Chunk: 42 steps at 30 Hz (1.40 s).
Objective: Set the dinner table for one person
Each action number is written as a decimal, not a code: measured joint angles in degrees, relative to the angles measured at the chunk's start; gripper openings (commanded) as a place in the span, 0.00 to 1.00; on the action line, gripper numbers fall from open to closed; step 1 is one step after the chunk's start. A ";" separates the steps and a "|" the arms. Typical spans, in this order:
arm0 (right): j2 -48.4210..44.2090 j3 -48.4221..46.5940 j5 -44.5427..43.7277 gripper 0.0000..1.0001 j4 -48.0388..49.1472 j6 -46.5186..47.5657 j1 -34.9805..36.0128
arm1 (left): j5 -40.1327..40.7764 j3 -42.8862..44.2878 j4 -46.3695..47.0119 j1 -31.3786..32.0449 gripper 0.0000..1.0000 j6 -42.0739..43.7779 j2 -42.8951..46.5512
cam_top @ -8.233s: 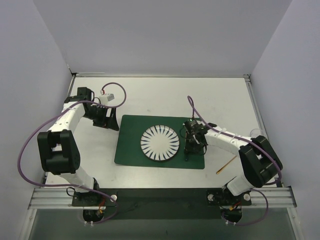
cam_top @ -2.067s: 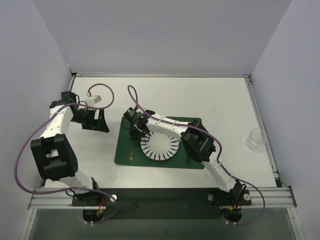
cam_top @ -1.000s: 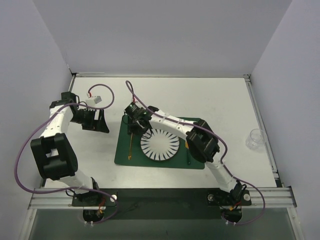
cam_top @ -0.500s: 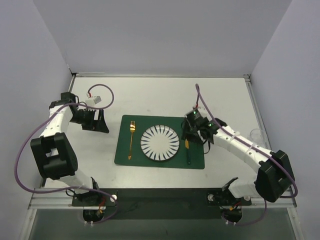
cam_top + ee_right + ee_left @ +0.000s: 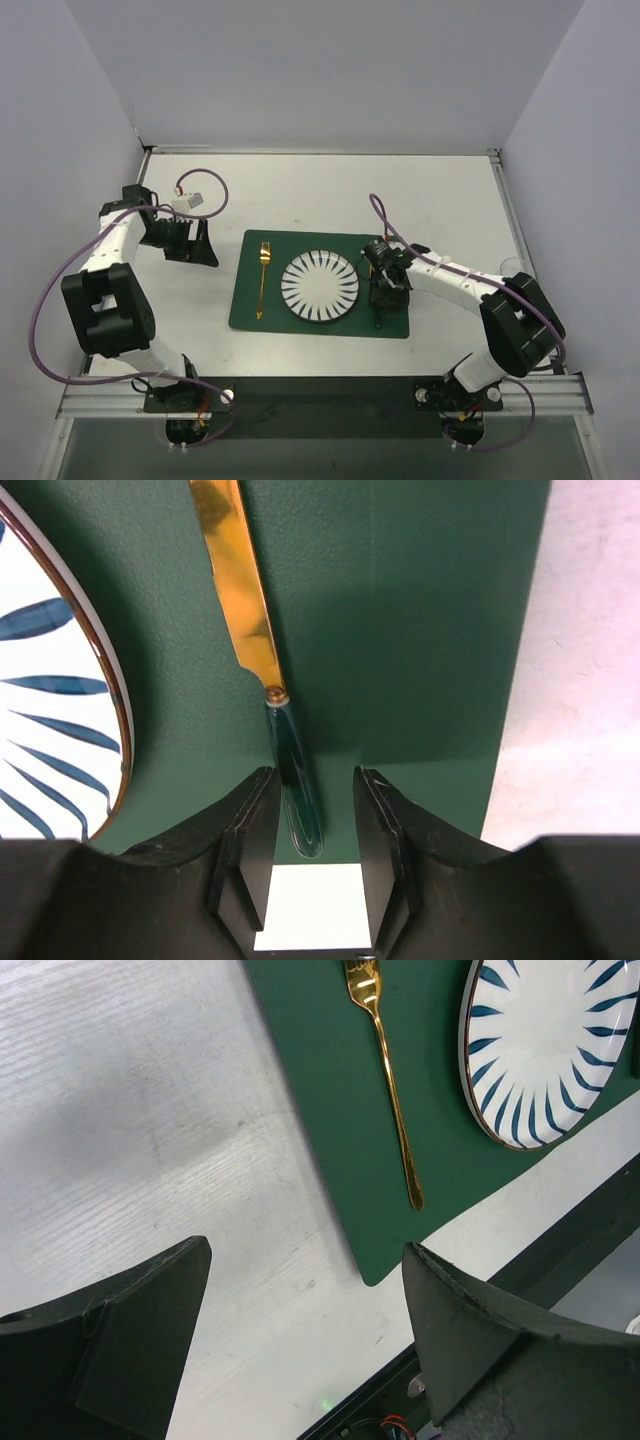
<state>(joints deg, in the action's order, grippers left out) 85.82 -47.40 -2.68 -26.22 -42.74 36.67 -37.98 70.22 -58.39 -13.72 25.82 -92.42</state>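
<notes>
R fingers (image 5: pixel 245 830) parted, straddling the knife (image 5: pixel 262 665) handle; L fingers (image 5: pixel 110 1340) wide apart, holding nothing.
Handle sits nearer one of my pads, prob. no squeeze on it. Closing off-centre could spin the knife into the plate (image 5: pixel 50 680) or ruck the placemat (image 5: pixel 400 630). Under it all lies the counter (image 5: pixel 590 630): flat, white, faint grain, metal rail at the edges.
</notes>
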 measured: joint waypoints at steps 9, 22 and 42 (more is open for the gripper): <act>-2.10 -0.35 -0.15 0.33 0.44 -0.07 -0.31 | 0.02 0.00 -0.07 0.00 0.88 0.24 -1.46; -0.59 0.28 -1.79 0.30 -1.05 -1.11 -2.08 | 0.04 0.00 -0.11 0.00 0.88 0.35 -1.90; 1.99 0.48 -2.32 0.31 -1.57 -2.05 -0.37 | 0.04 0.00 -0.13 -0.02 0.88 0.37 -1.90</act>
<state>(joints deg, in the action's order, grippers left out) 87.81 -46.92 -4.99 -27.79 -44.80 36.29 -37.93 70.22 -58.52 -13.74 26.20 -94.32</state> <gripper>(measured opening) 0.302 0.882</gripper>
